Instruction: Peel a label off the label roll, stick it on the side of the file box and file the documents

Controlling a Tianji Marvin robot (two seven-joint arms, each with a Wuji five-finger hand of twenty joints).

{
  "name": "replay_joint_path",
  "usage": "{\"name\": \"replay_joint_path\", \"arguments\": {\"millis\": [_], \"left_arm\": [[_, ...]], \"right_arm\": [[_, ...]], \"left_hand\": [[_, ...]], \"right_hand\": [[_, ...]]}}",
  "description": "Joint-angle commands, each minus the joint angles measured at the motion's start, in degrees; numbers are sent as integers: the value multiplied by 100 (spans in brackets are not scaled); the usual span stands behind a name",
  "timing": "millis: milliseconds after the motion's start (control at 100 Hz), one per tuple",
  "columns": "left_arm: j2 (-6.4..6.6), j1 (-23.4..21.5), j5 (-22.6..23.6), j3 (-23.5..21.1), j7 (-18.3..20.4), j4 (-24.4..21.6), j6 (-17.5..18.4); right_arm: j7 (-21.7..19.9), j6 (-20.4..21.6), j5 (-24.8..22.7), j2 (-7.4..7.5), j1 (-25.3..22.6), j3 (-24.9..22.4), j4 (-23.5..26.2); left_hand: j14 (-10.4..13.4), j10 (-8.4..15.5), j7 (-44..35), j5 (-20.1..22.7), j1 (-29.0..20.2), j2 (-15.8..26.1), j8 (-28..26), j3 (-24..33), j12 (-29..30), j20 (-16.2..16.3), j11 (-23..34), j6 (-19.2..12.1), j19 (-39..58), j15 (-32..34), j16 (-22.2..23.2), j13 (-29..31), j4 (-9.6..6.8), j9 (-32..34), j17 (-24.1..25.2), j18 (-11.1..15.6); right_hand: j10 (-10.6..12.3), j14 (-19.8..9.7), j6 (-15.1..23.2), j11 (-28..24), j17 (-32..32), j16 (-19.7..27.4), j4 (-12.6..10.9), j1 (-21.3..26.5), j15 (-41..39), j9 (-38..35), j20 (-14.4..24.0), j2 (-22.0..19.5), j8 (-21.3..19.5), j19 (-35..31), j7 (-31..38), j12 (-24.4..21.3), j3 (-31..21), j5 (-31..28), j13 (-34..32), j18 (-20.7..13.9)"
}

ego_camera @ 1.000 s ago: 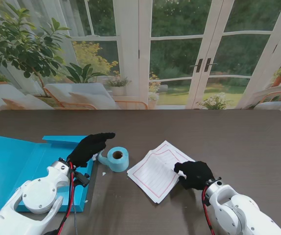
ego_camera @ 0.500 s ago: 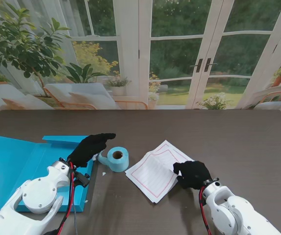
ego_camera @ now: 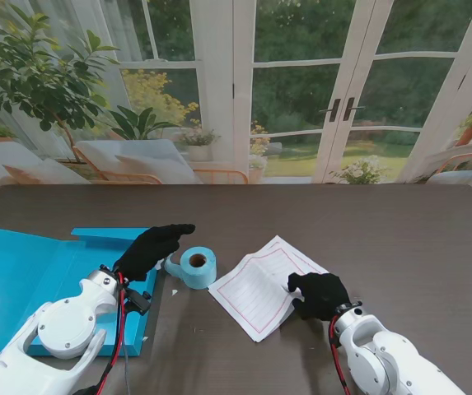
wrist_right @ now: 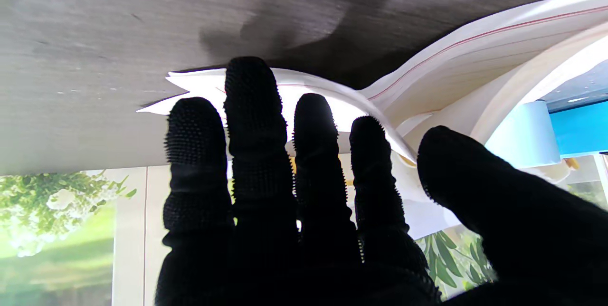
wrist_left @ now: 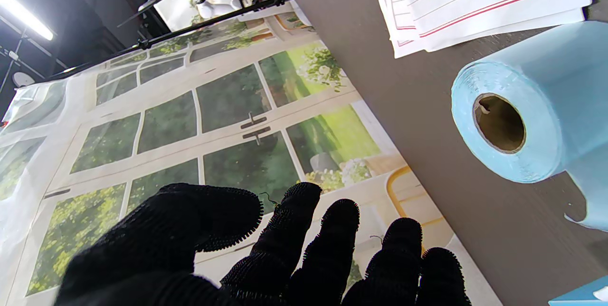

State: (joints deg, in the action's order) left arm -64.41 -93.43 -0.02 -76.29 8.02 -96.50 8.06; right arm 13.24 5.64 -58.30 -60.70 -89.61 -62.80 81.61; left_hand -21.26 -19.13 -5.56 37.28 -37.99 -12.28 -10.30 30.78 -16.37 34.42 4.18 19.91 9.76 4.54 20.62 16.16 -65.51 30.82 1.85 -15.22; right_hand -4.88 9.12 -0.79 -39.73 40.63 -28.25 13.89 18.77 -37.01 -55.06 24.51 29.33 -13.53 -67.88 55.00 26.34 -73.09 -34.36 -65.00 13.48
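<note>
Blue file box (ego_camera: 21, 284) lies opened flat at the lower left of the stand's frame, on the dark table (ego_camera: 400, 239), and we see nothing lying in it. Our left hand (ego_camera: 149, 249) hovers over its right edge, fingers (wrist_left: 304, 230) spread and released, holding nothing, with the index stretched toward the label roll (ego_camera: 197, 267). That roll sits just right of the box, a loose tail curling off toward the hand. Right of centre lie the documents (ego_camera: 256, 288), a small stack of red-bordered sheets, near the roll but apart from it. Our right hand (ego_camera: 320, 295) rests on their right edge: in the wrist view the fingers (wrist_right: 249, 106) press the top sheet, which buckles upward against the thumb.
</note>
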Motion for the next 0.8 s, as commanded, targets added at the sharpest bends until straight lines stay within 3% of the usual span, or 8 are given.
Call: {"name": "replay_joint_path", "arguments": {"millis": [0,150,280,480,790], "left_arm": [[-6,-7,-10,0,110,-20,-28],[-6,-2,-4,1,107,-12,-23],[-5,5,-4,-2,112,1,-16],[-3,0,-5,-10,123,-2,-25],[9,-3,-13,-18,185,-16,-85]], "right_arm": [[-92,7,25,-30,-52,-21,27],[174,60,14,-60,-95,-74,36],[306,91,52,-90,-168,-179,128],[-14,157,148,-84,-302,-372,431],[-251,263,37,-35,-362,-486,557]], "left_hand": [[-19,32,96,-84,155,209,27,-99,23,28,-75,19,-106,-27,20,-72,258,-155,111,196],[-19,33,99,-89,155,210,28,-99,23,30,-75,15,-105,-25,20,-67,258,-156,113,191],[-20,29,100,-91,154,215,28,-99,24,32,-76,16,-104,-25,21,-68,259,-157,110,191],[-26,29,99,-84,152,210,28,-98,22,32,-74,15,-106,-26,21,-70,258,-155,115,193],[-11,43,102,-90,157,225,29,-104,24,34,-79,12,-104,-28,21,-79,265,-173,110,203]], "right_hand": [[-76,73,278,-116,-1261,-22,499,332,-182,-226,-22,84,511,-191,469,-24,-34,-502,-109,147],[50,-77,387,0,-554,-168,692,471,-617,-1201,-57,761,1016,-537,1001,-5,-366,-1465,-931,191],[128,-176,404,226,-146,-449,703,268,-1300,-1872,-139,1134,1255,-708,1073,65,-606,-1937,-998,215],[91,-112,349,440,-230,-334,726,442,-1249,-1789,-174,1054,1236,-668,1104,164,-564,-1765,-979,254],[77,-42,375,342,-507,-188,752,593,-901,-1493,-140,916,1074,-590,1222,310,-474,-1482,-949,233]]}}
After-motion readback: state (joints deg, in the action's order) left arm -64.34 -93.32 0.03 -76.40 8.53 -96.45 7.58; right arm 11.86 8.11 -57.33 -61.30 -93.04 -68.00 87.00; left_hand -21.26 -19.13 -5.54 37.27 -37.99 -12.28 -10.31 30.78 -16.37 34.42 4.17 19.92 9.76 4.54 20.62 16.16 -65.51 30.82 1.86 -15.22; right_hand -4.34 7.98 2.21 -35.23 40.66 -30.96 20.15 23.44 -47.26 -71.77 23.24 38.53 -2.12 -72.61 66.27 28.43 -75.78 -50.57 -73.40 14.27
